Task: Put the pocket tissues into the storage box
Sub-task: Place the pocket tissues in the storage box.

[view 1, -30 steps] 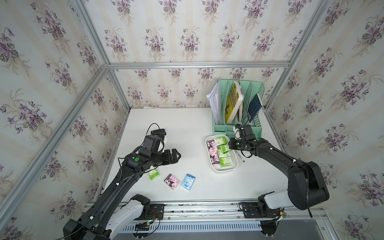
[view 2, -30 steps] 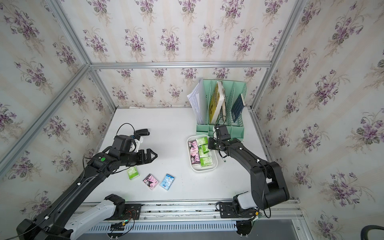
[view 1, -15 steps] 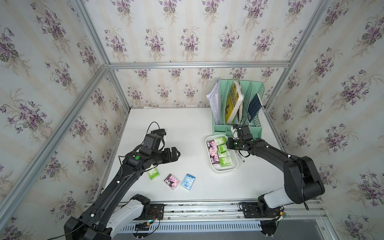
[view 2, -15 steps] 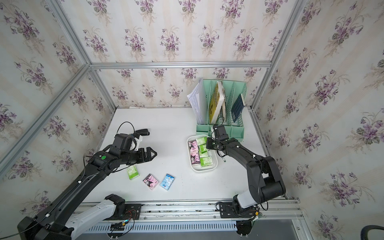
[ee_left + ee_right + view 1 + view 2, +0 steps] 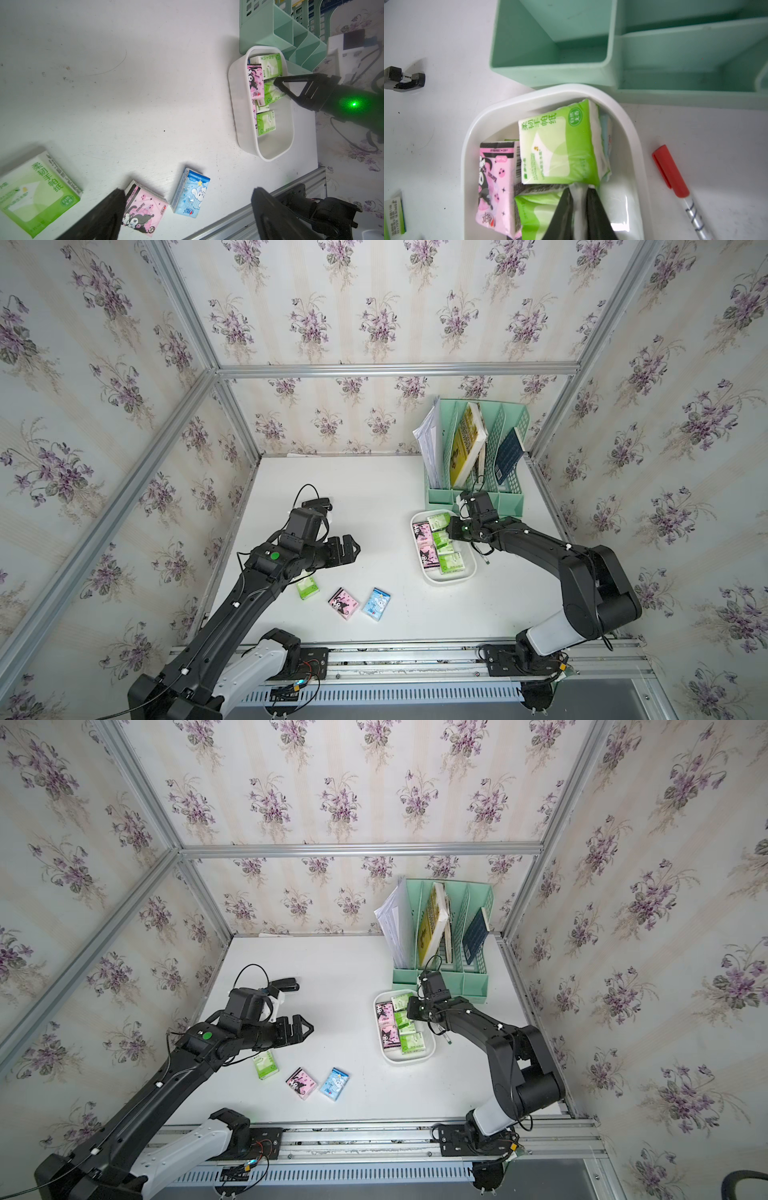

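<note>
Robot test cell, floral-wallpapered panels (image 5: 374,290), aluminium frame (image 5: 395,369), white tabletop (image 5: 374,489), mint desk organizer (image 5: 512,502)

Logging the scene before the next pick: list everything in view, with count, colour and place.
table: one, white.
desk organizer: one, mint green, back right; holds white papers, yellow book, dark blue book.
storage box: one, white, in front of the organizer.
packs in the box: at least six, green and pink.
loose green pack, loose pink pack, loose blue pack: one each, in a row near the table's front.
pen: one, red cap, beside the box.
stapler: one, black, beyond the left arm.
left gripper: black, open, empty.
right gripper: black, in the box, pinching a boxed green pack.
</note>
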